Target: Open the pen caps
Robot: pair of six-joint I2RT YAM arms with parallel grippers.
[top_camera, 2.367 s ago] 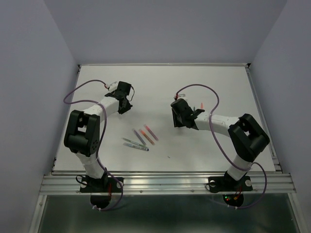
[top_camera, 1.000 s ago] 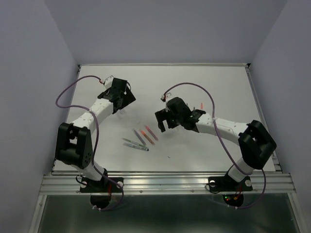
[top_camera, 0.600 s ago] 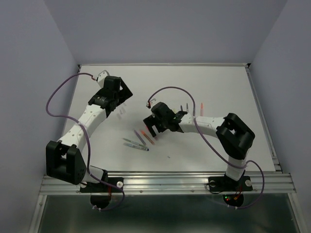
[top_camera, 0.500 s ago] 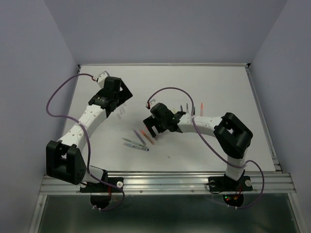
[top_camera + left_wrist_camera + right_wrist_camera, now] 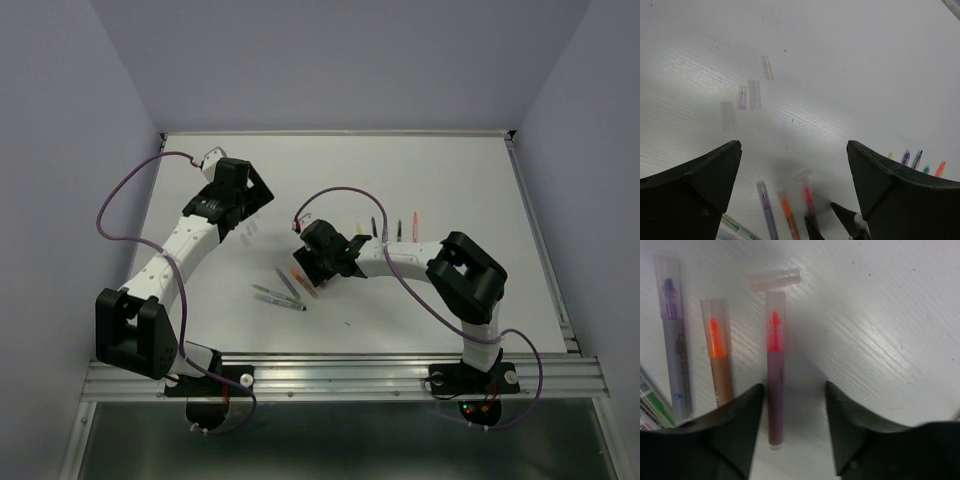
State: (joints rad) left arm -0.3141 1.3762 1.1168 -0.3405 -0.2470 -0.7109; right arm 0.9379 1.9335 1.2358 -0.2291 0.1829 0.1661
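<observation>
The white table point(image 5: 450, 180) carries everything. The left arm point(image 5: 190, 235) stretches to the far left of it, and the right arm point(image 5: 420, 262) folds across toward the middle.

The left hand point(image 5: 792, 145) hangs above the table with its jaws spread wide and nothing between them. The right hand point(image 5: 792, 386) is low over the pens. Its jaws stand partly apart astride the red pen point(image 5: 775, 390), one finger close against the barrel and a clear gap on the other side, so it has no firm hold on the pen.

The red pen lies flat on the table with its clear cap point(image 5: 775, 315) on, and the red tip shows through it. Just beside it, roughly parallel, lie the orange pen point(image 5: 720, 370) and the purple pen point(image 5: 676, 365) — both capped. The green pen point(image 5: 650, 410) is at the edge of the right wrist view. Further pens point(image 5: 398, 230) lie in a row to the right, near the right arm.

One loose cap point(image 5: 775, 280) lies crosswise just beyond the red pen's capped end. Four more loose caps point(image 5: 755, 94) — all transparent — are scattered below the left hand, well apart from the pens.
</observation>
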